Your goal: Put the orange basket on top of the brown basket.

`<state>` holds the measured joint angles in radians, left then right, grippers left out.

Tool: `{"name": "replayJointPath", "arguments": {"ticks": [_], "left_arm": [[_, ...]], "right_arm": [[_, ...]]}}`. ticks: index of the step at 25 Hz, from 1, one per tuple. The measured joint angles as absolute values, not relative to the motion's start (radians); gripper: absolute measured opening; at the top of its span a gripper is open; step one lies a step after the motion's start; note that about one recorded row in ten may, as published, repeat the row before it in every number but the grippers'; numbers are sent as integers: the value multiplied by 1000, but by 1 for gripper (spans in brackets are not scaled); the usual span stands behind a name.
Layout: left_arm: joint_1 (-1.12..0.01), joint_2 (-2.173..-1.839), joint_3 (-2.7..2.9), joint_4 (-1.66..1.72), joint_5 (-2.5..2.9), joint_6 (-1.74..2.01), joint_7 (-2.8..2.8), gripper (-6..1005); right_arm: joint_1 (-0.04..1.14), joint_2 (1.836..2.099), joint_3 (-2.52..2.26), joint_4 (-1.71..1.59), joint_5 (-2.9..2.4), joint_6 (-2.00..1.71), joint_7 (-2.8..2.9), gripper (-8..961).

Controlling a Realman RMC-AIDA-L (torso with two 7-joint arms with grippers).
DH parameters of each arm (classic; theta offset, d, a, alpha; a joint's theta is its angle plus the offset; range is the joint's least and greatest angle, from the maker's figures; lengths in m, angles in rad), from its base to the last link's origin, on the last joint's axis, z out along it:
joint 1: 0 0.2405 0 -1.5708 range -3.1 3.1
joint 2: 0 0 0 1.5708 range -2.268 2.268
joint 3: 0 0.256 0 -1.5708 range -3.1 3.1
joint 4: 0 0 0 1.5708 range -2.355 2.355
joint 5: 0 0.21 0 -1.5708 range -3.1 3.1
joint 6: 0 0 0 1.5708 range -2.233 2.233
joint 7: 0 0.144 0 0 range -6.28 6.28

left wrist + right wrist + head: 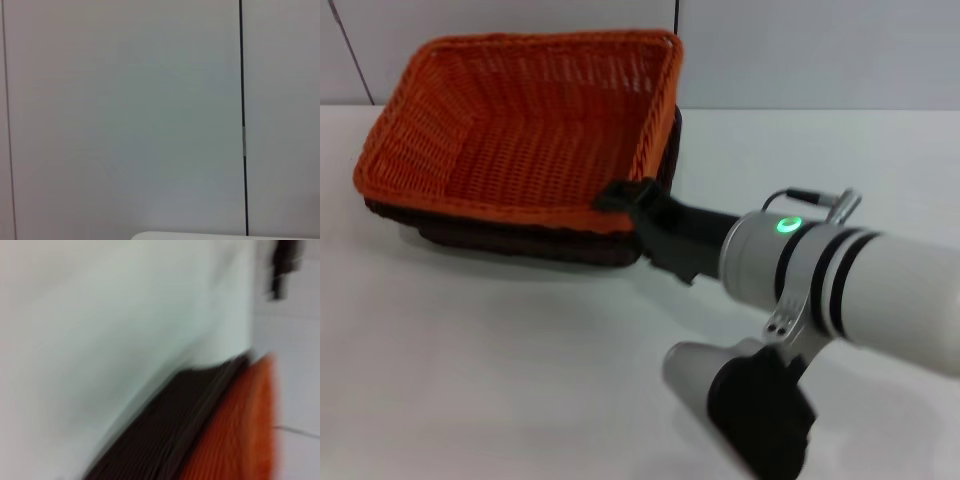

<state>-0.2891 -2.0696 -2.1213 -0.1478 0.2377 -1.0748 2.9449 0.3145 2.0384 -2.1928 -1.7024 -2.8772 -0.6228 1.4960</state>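
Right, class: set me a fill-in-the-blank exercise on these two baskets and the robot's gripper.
1. The orange basket sits nested in the ____ basket.
2. The right gripper is at the orange basket's ____.
3. Both baskets stand on a ____ table.
4. The gripper belongs to the robot's ____ arm.

Missing words: brown; rim; white; right

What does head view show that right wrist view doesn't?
Head view only: the whole orange basket nested in the brown basket, sitting on the white table, plus the right gripper at the orange basket's near right rim corner; its fingers are partly open. Right wrist view only: a close, smeared look along the brown basket's side wall. Both: orange weave sitting above the dark brown weave. The left gripper appears in neither.
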Motion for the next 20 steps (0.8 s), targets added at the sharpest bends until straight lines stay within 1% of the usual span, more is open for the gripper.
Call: {"name": "replayJointPath", "arguments": {"ticks": [5,7,8,11,12,13,17,20], "left_arm": [[-277,-2069,-2121,-150,238,-1099,2944,843],[-275,-2068,-2121,-150,239,-1103,2944,843],[-274,-2067,-2121,-150,240,-1105,2944,843],[-271,-2066,-2121,-153,239,-1107,2945,843],[-270,-2066,-2125,-156,234,-1115,2944,843],[-270,-2066,-2125,-156,234,-1115,2944,843],[-268,-2067,-2131,-156,231,-1142,2942,843],[-269,-2070,-2132,-156,230,-1180,2941,843]], "right_arm": [[227,2075,-2224,-1739,-2856,-449,1696,560],[165,2079,-2228,-1731,-2835,-317,1795,560],[165,2079,-2228,-1731,-2835,-317,1795,560],[96,2087,-2186,-1727,-2747,-169,1918,560],[52,2088,-2122,-1699,-2631,-35,2007,560],[52,2088,-2122,-1699,-2631,-35,2007,560],[-7,2075,-2014,-1544,-2269,335,2158,560],[-55,2075,-1973,-1420,-2095,536,2315,560]]}}
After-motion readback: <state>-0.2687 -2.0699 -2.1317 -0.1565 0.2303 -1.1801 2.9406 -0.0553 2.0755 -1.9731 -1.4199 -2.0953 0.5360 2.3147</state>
